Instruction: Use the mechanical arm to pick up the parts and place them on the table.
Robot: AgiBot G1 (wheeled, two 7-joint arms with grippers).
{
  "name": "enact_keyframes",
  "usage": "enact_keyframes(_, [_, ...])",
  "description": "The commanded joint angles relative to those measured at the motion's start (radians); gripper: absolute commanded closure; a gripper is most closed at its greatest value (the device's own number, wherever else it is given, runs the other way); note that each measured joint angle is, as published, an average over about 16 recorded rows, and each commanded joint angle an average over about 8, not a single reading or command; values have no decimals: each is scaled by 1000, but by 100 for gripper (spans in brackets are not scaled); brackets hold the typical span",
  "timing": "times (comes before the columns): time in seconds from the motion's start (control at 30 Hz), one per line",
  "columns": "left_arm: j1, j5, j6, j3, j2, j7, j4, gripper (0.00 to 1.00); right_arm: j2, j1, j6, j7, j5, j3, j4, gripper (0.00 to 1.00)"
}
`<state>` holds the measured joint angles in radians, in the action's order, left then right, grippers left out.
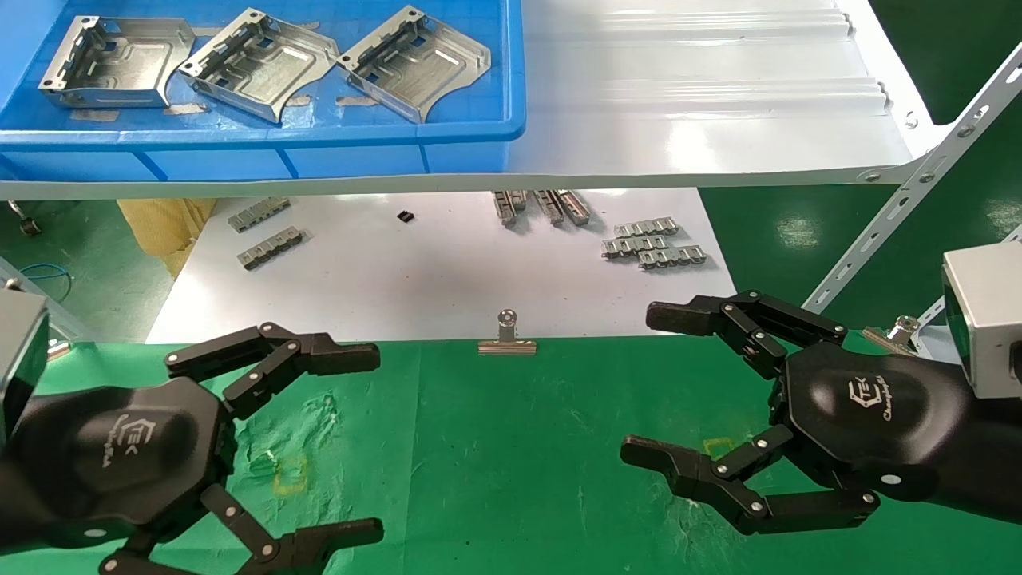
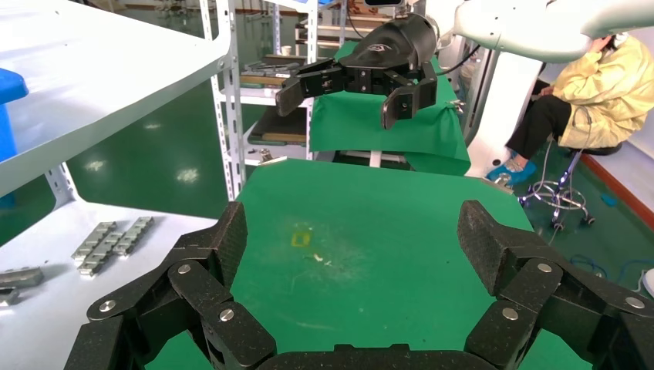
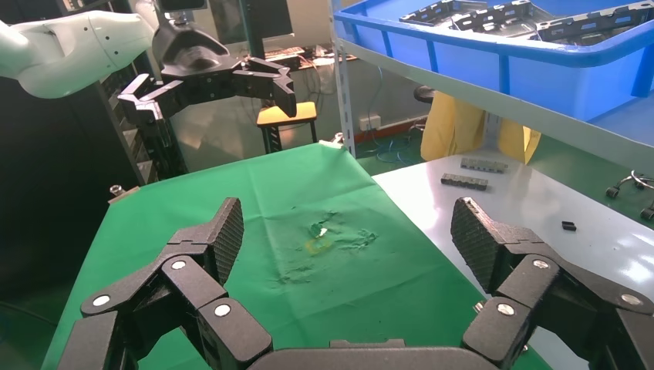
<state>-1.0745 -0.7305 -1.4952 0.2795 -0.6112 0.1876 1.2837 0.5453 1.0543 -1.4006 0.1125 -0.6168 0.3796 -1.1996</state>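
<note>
Three silver sheet-metal parts lie side by side in a blue bin on the white shelf at the far left. My left gripper hovers open and empty over the green cloth table at the near left. My right gripper hovers open and empty over the cloth at the right. Both face each other, well below and short of the bin. The left wrist view shows my open fingers over bare cloth; the right wrist view shows my own likewise.
Small ridged grey strips lie on a white sheet beyond the cloth. A binder clip grips the cloth's far edge. A slanted shelf strut stands at the right. Yellow square marks show on the cloth.
</note>
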Motion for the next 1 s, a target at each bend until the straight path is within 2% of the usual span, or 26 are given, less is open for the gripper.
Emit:
enact_keyframes(0.03, [0,0,0,0,0,0,0,0,0,0,0,0,0,0,0,0])
enact_keyframes(0.63, [0,0,0,0,0,0,0,0,0,0,0,0,0,0,0,0])
enact_keyframes(0.67, [0,0,0,0,0,0,0,0,0,0,0,0,0,0,0,6])
enact_keyframes(0.9, [0,0,0,0,0,0,0,0,0,0,0,0,0,0,0,92])
enact_keyframes(0.93, [0,0,0,0,0,0,0,0,0,0,0,0,0,0,0,99])
enact_keyframes(1.0, [0,0,0,0,0,0,0,0,0,0,0,0,0,0,0,100])
